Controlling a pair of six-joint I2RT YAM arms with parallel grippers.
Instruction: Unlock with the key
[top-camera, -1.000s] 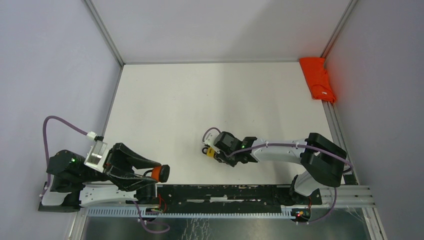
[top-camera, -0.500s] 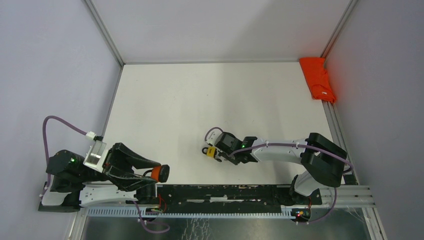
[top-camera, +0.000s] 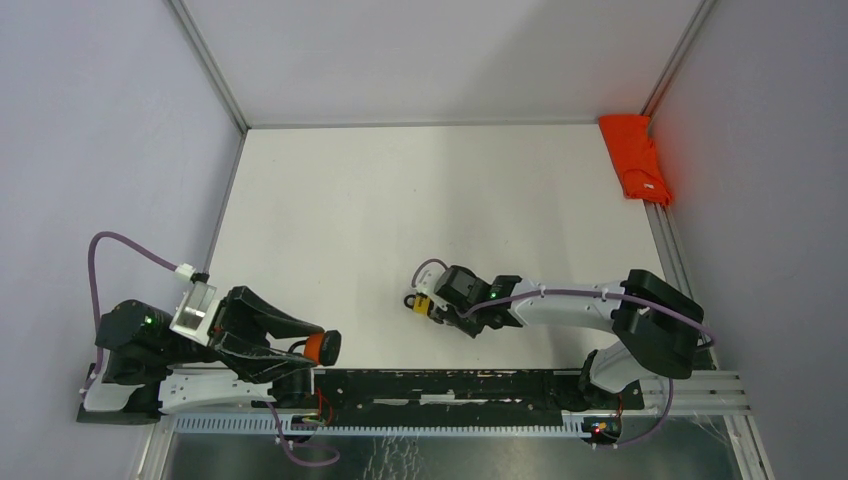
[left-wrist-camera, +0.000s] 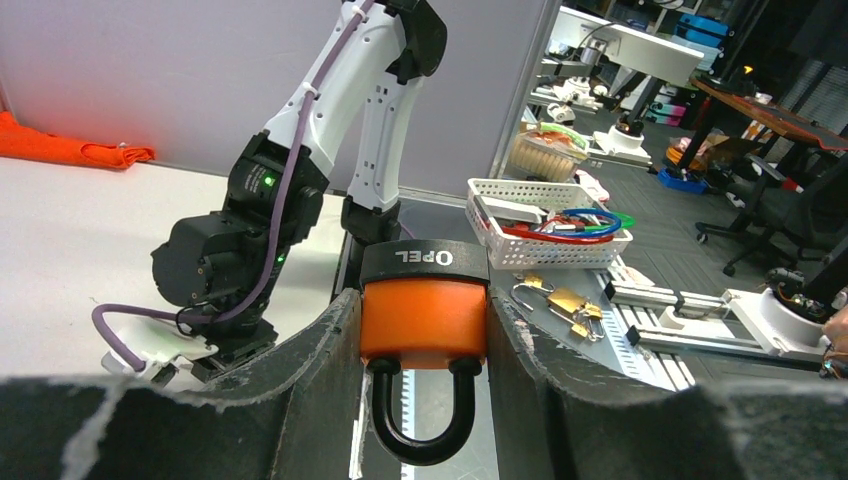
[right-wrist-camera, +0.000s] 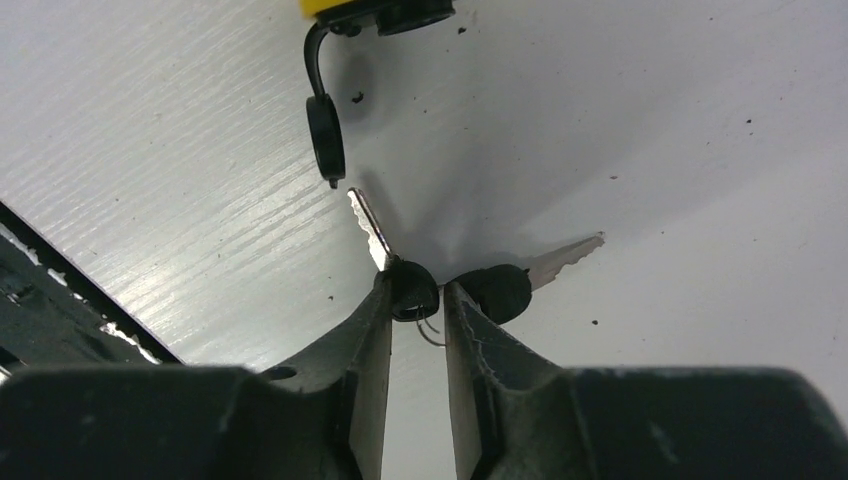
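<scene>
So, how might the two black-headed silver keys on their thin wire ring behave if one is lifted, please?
Small and flat, the black-headed silver keys are probably light. Joined by the thin wire ring, the second would likely dangle. On the white table they may slide.

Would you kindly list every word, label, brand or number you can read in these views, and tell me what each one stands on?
"OPEL": on the black band of the orange padlock, left wrist view.
White tag on the orange cloth: too small to read.
Yellow padlock: no lettering shows in any view.
Contents of the white basket: too blurred to read.
</scene>
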